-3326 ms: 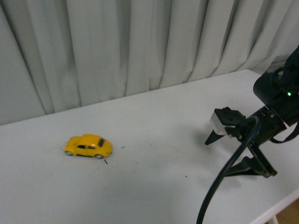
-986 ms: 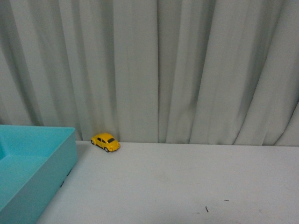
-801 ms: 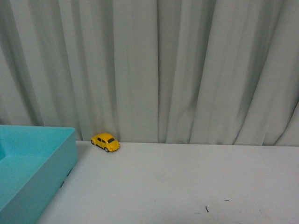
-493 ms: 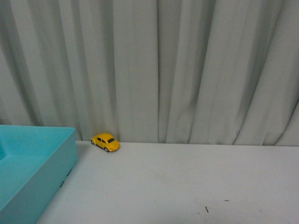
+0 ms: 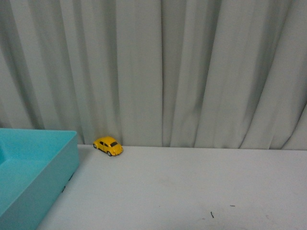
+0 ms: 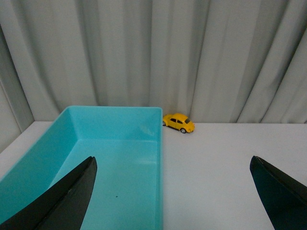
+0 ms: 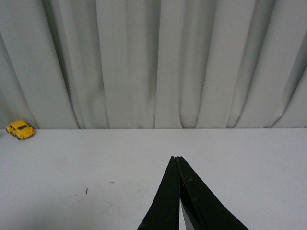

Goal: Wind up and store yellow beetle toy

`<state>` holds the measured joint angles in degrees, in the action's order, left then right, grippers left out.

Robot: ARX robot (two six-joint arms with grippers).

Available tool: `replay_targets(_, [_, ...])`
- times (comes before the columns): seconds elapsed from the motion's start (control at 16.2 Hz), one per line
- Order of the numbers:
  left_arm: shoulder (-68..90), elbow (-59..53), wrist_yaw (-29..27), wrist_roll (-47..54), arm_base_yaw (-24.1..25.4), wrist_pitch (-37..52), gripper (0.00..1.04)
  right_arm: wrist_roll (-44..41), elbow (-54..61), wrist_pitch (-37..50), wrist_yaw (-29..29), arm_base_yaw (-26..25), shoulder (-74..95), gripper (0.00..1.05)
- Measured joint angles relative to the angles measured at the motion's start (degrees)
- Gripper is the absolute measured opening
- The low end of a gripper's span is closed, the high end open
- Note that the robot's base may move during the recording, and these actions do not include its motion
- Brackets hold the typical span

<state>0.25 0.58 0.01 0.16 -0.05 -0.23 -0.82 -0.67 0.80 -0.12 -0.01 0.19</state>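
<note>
The yellow beetle toy (image 5: 108, 145) stands on its wheels on the white table at the foot of the curtain, just beside the far corner of the teal bin (image 5: 43, 158). It also shows in the left wrist view (image 6: 179, 122) and the right wrist view (image 7: 20, 129). My left gripper (image 6: 172, 165) is open wide and empty, one finger (image 6: 67, 201) over the bin (image 6: 117, 115) and the other over the table, well short of the toy. My right gripper (image 7: 175, 158) is shut and empty, far to the right of the toy. Neither arm shows in the front view.
A grey pleated curtain (image 5: 163, 72) hangs right behind the table's far edge. The white table (image 5: 192, 187) has a few small dark marks (image 5: 211, 214). The teal bin's inside (image 6: 120, 177) holds nothing but a small speck.
Over the last second nothing has moved. Compared with 3.3 s ago the front view points elsewhere: the right arm is out of frame, and the toy now sits by the curtain next to the bin.
</note>
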Motion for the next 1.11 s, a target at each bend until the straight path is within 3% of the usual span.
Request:
replay_targets(0.31, [0.0, 0.0, 0.0, 0.0, 0.0, 0.0, 0.98, 0.0, 0.0, -1.0, 0.1, 0.0, 0.0, 0.05])
replay_targets(0.8, [0.5, 0.6, -0.1, -0.9, 0.0, -2.5, 0.98, 0.0, 0.0, -1.0, 0.1, 0.0, 0.0, 0.96])
replay_targets(0.86, [7.6, 6.2, -0.2, -5.8, 0.0, -15.3, 0.98, 0.0, 0.0, -1.0, 0.1, 0.0, 0.0, 0.99])
replay_targets(0.92, [17.9, 12.9, -1.5, -11.6, -1.0, -20.9, 0.98, 0.0, 0.0, -1.0, 0.1, 0.0, 0.0, 0.98])
replay_targets(1.11, [39.2, 24.5, -3.9, -12.0, -5.0, -1.9, 0.98, 0.0, 0.0, -1.0, 0.1, 0.0, 0.0, 0.98])
